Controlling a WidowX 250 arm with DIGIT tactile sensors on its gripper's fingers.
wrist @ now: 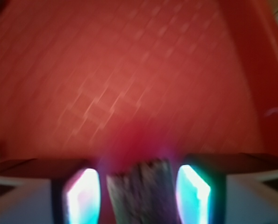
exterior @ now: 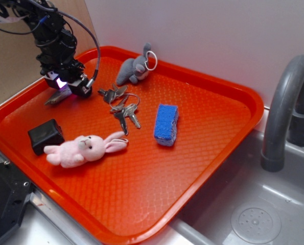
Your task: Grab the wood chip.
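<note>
Wood chip [exterior: 55, 98] seemingly between gripper [exterior: 60, 95] fingers

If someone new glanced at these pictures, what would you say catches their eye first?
Probably the bright orange tray, which fills most of the exterior view beside a grey sink. Next, the black gripper at its far left corner, glowing purple, with the wood chip between its lit fingers in the wrist view. Then the pink plush bunny near the front left edge.
</note>
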